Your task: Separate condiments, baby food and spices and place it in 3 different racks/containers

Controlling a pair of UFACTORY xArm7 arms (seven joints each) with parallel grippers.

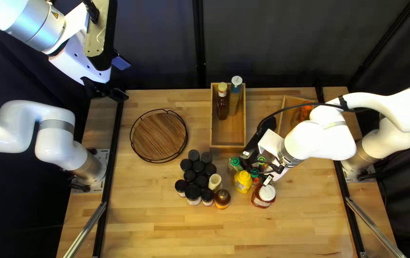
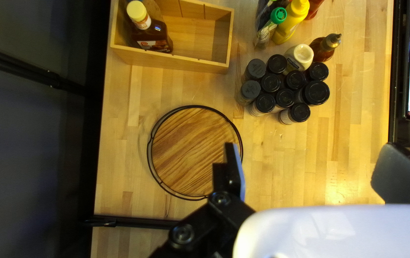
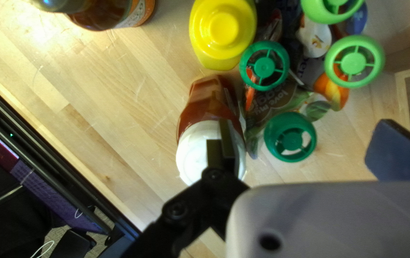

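Observation:
My left gripper (image 1: 119, 79) hangs raised at the top left; in the left wrist view the left gripper (image 2: 314, 167) is open, holding nothing. My right gripper (image 1: 272, 177) is low over the bottles, partly hidden; in the right wrist view the right gripper (image 3: 312, 148) is open, one finger over the white-capped red bottle (image 3: 205, 153). Green-capped pouches (image 3: 291, 137) lie ahead and between its fingers. Beside them stands a yellow bottle (image 1: 242, 181). Black-lidded jars (image 1: 192, 191) cluster with a cream-topped bottle (image 1: 215, 182) and brown bottle (image 1: 222, 198). The middle wooden box (image 1: 228, 145) holds two bottles (image 1: 222, 101).
A round wooden tray (image 1: 159, 136) with a black wire rim stands left of the middle box. The right wooden box (image 1: 286, 102), with something orange (image 1: 304, 112) inside, is partly covered by my right arm. Black rails (image 1: 112, 143) run along the table's sides.

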